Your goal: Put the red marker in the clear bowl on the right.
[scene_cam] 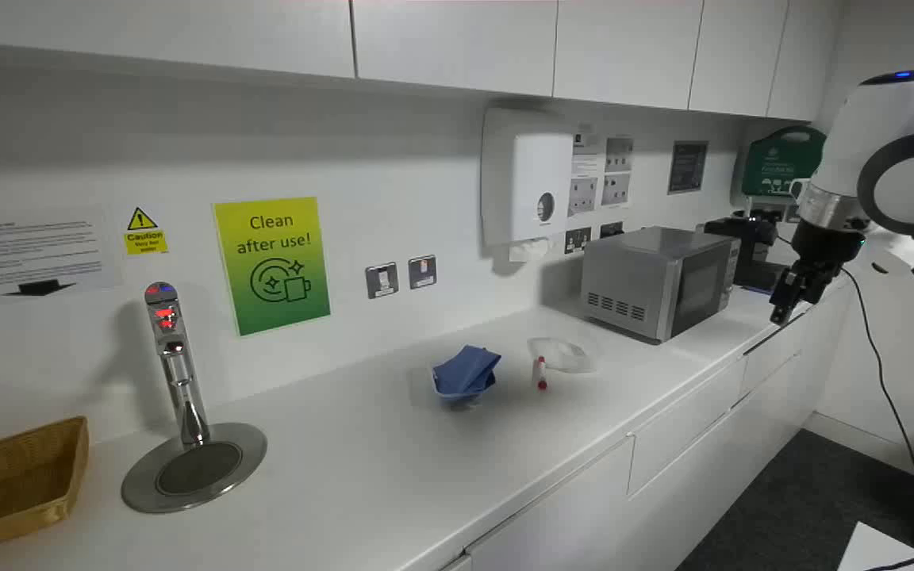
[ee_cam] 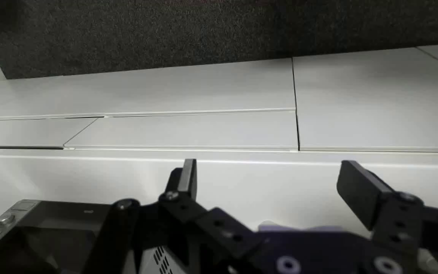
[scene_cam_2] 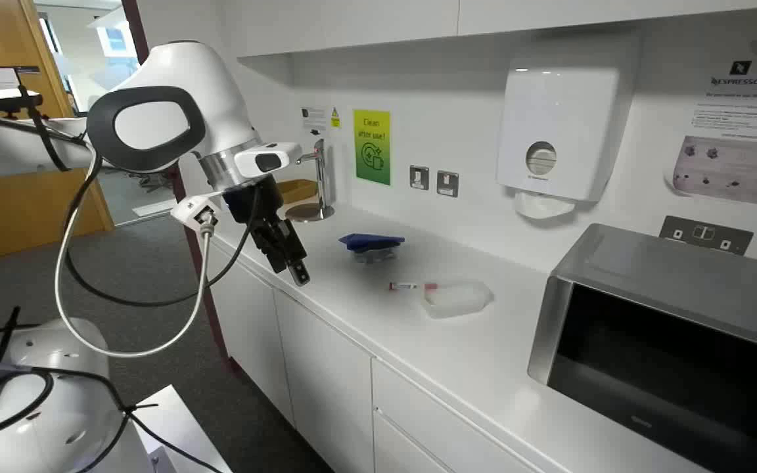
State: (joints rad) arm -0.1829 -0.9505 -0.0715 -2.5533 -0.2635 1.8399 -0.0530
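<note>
The thin red-and-white marker (scene_cam: 540,373) lies on the white table (scene_cam: 393,454) just beside the shallow see-through plastic bowl (scene_cam_2: 460,300), contact unclear, presumably for a short transfer. The black two-fingered claw (ee_cam: 267,167) hangs empty, likely before any pick. The wrist view shows its wide spread; only the exterior views show the marker.

Basket (scene_cam: 21,476) cut off lower left, notice (scene_cam: 32,258) mid-left unreadably small, microwave (scene_cam_2: 667,341) cropped lower right in an exterior view, partly behind gripper (ee_cam: 268,171) in wrist view.
</note>
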